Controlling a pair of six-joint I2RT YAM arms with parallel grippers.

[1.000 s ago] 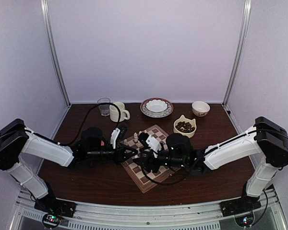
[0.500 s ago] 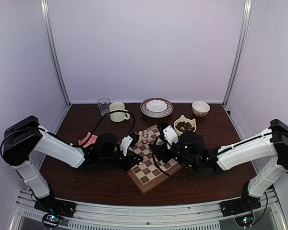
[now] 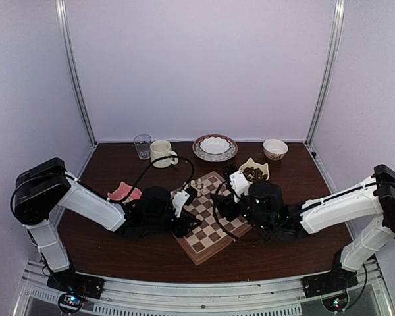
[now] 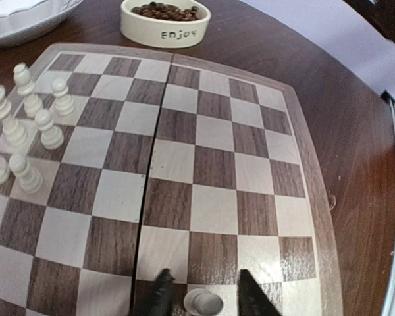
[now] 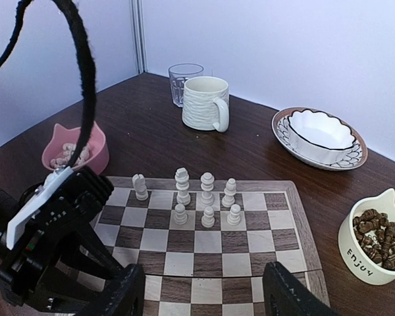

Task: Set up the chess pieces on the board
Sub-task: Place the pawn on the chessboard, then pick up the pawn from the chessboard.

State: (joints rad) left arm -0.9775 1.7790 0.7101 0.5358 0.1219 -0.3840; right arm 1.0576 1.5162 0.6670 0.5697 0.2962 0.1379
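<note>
While the left hand (image 4: 203, 283) stands spread around a cream wooden chessman (image 4: 204, 303) on the checkered wooden board (image 4: 217, 164), the right hand (image 5: 204, 289) hangs spread.

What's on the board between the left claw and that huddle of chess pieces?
Only bare squares of the board, seen in the left wrist view. A lone piece stands between the open fingers of the left gripper, apart from the chess pieces.
</note>
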